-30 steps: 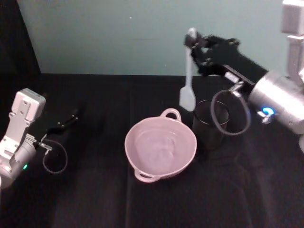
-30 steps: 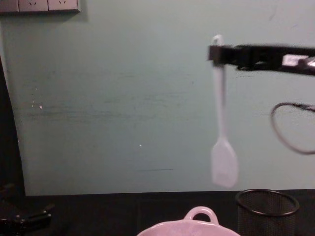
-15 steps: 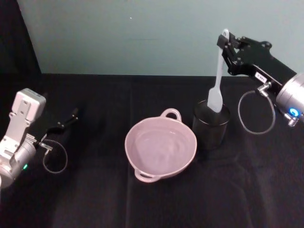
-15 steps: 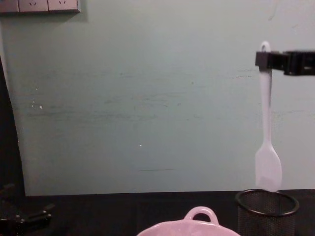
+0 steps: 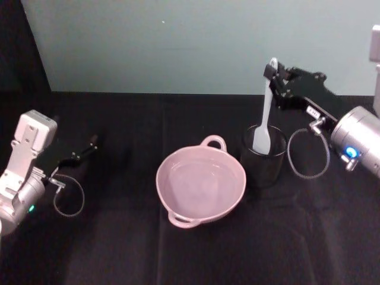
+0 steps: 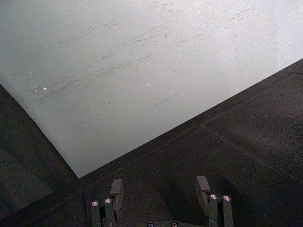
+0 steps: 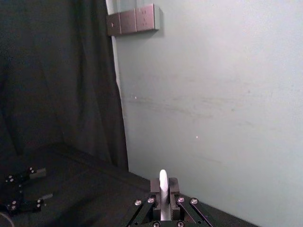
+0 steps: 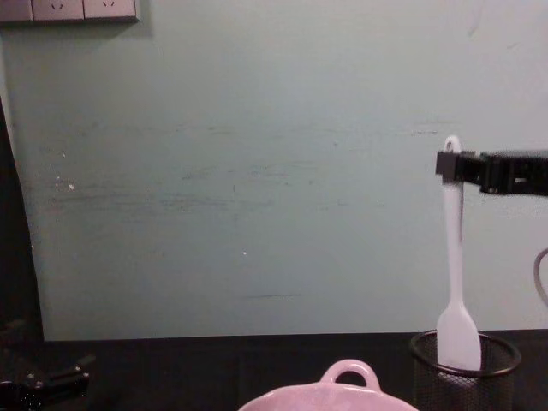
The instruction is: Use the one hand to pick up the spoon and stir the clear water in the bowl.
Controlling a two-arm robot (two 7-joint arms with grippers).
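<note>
My right gripper (image 5: 274,76) is shut on the top of the white spoon (image 5: 264,113), which hangs straight down. The spoon's flat head (image 8: 458,339) sits inside the rim of the black wire-mesh cup (image 8: 463,370). In the right wrist view the spoon (image 7: 163,194) stands pinched between the jaws of the right gripper (image 7: 162,188). The pale pink bowl (image 5: 201,185) holds clear water and stands just left of the cup (image 5: 264,157), with its loop handle (image 8: 349,373) at the far rim. My left gripper (image 5: 83,151) rests open on the table at the far left, and its fingers (image 6: 204,186) hold nothing.
A black cloth (image 5: 119,249) covers the table, backed by a pale green wall (image 8: 240,171). A grey cable loop (image 5: 307,155) hangs under the right arm beside the cup. Wall sockets (image 8: 68,8) sit at the upper left.
The right gripper carried the spoon from beside the bowl to the right and then down, so its head now dips into the mesh cup. The left arm stayed still.
</note>
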